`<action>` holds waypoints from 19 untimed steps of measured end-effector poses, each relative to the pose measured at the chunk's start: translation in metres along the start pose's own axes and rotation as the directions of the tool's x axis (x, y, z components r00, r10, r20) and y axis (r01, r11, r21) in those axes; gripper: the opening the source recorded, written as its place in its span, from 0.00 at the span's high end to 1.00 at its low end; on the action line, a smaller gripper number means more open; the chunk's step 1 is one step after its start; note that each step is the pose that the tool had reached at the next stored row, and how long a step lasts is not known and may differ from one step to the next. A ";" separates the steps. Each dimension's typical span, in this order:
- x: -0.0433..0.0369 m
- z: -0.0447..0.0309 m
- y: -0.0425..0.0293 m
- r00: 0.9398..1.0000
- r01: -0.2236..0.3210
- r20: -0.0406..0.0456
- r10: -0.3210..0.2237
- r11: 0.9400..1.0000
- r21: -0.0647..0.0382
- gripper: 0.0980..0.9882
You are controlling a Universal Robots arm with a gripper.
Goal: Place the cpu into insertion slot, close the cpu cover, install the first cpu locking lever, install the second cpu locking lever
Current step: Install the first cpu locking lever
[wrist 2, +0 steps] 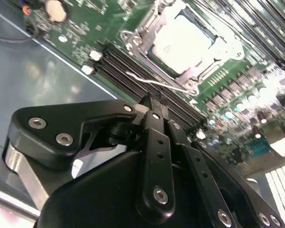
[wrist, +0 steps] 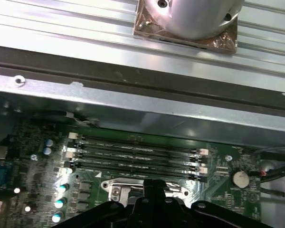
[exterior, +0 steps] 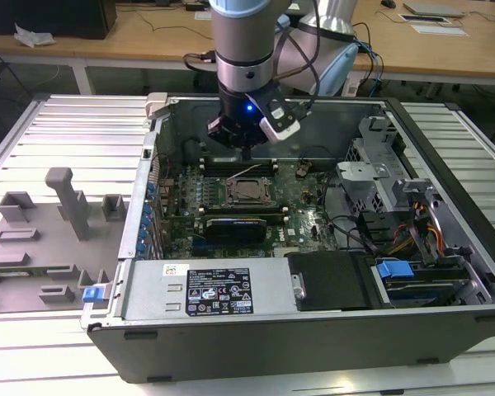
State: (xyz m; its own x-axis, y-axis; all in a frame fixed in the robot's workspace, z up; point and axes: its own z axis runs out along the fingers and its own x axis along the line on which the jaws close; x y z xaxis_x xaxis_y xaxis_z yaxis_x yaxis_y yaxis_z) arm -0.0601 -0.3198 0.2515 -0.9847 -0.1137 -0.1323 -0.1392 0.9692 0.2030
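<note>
Hovering above the memory slots (wrist 2: 133, 71), the fingers (wrist 2: 156, 123) are pressed together, holding nothing.

Looking down from high in front at the open computer case (exterior: 313, 322) on the slatted table (exterior: 58, 132) in the exterior view. Riding close behind the gripper (wrist 2: 149, 102) in the second wrist view, facing the green board (wrist 2: 85, 33). Peering steeply down past the memory slots (wrist: 135, 156) in the first wrist view, sharing that board.

Ribbed metal table (exterior: 58, 124), open computer case (exterior: 313, 330), grey fixture blocks (exterior: 49, 231)
</note>
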 end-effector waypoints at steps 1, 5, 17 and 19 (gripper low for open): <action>0.0002 0.0003 0.0000 1.000 0.004 0.016 -0.004 1.000 0.002 0.99; 0.0005 0.0026 -0.0006 0.998 0.012 0.055 -0.013 1.000 0.008 0.99; -0.0022 0.0156 -0.0004 0.998 0.014 0.057 -0.015 1.000 0.017 0.99; -0.0018 0.0201 0.0005 0.998 0.013 0.057 -0.014 1.000 0.019 0.99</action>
State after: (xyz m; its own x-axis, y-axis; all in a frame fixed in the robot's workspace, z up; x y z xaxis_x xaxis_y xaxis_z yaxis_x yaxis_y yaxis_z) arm -0.0562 -0.3147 0.2324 -0.9750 -0.1149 -0.1903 -0.1501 0.9717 0.1825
